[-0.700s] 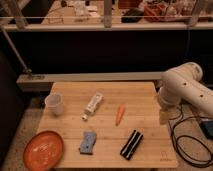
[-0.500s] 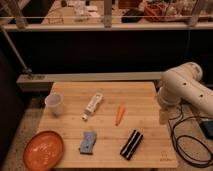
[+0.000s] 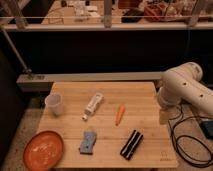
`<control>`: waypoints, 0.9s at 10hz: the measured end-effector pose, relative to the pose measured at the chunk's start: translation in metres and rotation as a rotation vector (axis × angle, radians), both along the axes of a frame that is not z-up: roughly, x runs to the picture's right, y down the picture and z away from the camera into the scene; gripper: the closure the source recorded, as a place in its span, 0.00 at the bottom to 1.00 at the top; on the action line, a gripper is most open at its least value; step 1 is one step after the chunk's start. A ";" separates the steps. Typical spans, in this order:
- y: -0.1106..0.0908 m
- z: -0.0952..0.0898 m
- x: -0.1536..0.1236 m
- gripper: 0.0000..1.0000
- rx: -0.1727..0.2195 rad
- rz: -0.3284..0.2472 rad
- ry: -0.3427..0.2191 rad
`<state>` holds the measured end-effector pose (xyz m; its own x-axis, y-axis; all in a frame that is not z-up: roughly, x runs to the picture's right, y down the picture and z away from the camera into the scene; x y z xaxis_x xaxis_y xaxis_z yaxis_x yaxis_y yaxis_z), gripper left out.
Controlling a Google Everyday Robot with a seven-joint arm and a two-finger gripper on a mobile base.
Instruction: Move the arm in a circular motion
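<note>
The arm (image 3: 182, 87) is a large glossy white robot arm of thick rounded segments at the right edge of the wooden table (image 3: 107, 125). It bends down to a small beige tip, the gripper (image 3: 164, 116), which hangs over the table's right edge, right of the carrot (image 3: 119, 114). Nothing shows in the gripper.
On the table lie a translucent cup (image 3: 54, 104), a white tube (image 3: 93, 105), a blue sponge (image 3: 88, 142), a black ribbed object (image 3: 131, 144) and an orange plate (image 3: 43, 149). Black cables (image 3: 192, 145) run on the floor at right. A dark counter wall (image 3: 100, 50) stands behind.
</note>
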<state>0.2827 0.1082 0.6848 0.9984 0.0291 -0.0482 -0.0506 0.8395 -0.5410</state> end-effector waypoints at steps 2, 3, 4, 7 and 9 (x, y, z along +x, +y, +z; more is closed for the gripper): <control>0.000 0.000 0.000 0.20 0.000 0.000 0.000; 0.000 0.000 0.000 0.20 0.000 0.000 0.000; 0.000 0.000 0.000 0.20 0.000 0.000 0.000; 0.001 -0.001 -0.001 0.20 -0.001 -0.005 0.000; 0.010 -0.007 -0.016 0.20 -0.001 -0.023 0.009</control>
